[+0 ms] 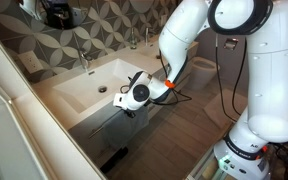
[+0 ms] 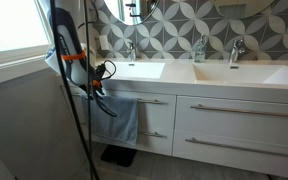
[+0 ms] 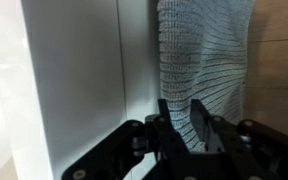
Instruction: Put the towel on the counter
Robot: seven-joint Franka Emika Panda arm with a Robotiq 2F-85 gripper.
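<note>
Towel between my closing fingers, hanging down the vanity front.

Closest in, the wrist view shows my gripper (image 3: 182, 112) with its fingers (image 3: 199, 120) drawn nearly together and a fold of the grey-blue towel (image 3: 204, 50) between them, not yet gripped. The ribbed cloth stretches away from the camera, with a white panel (image 3: 74, 70) on one side and wood floor (image 3: 279, 60) on the other. In an exterior view the gripper (image 2: 97, 88) sits just at the front edge of the counter (image 2: 184, 72). The towel (image 2: 122, 120) droops limp from the drawer handle over the drawers (image 2: 234, 120) (so below the top, not on it). Farther back, a faucet (image 2: 130, 48) stands behind the nearer basin (image 2: 134, 70), against the patterned tiles.
</note>
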